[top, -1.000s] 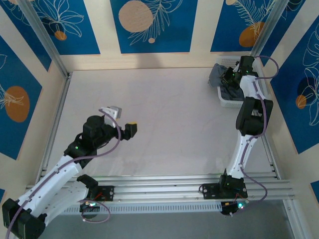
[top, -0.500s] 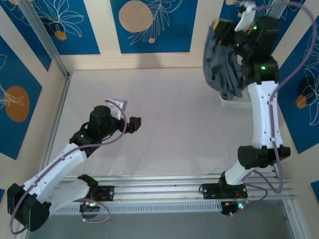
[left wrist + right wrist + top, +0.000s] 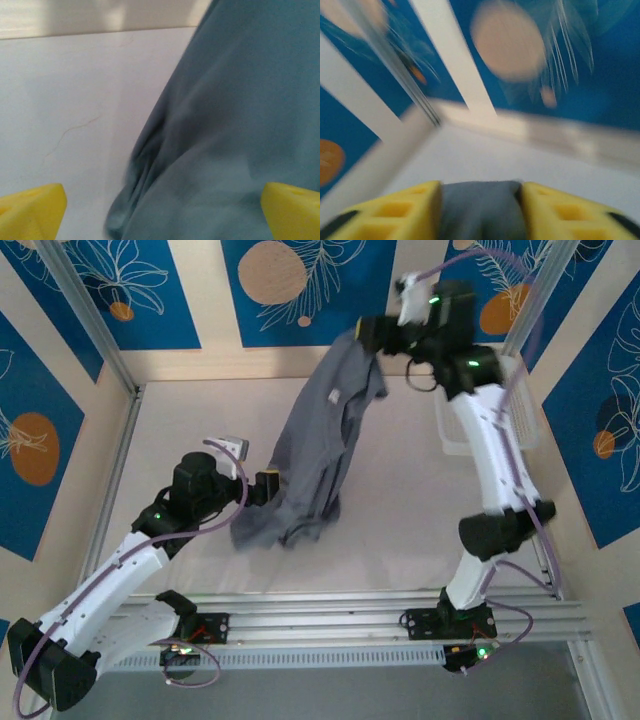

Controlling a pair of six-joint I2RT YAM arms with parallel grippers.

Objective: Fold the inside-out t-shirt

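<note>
Dangling inside-out t-shirt (image 3: 330, 430) hangs from right fingers (image 3: 395, 210)

The top view looks down from behind over the whole table (image 3: 400, 500). Both wrist views sit close on the shirt (image 3: 320, 440), the right one facing the wall (image 3: 510, 45).

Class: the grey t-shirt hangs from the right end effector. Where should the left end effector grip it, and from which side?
Probably the lower edge of the t-shirt, where it drapes onto the table, approached from the left: the open left end effector sits beside that loose end, and the right end effector holds the top.
</note>
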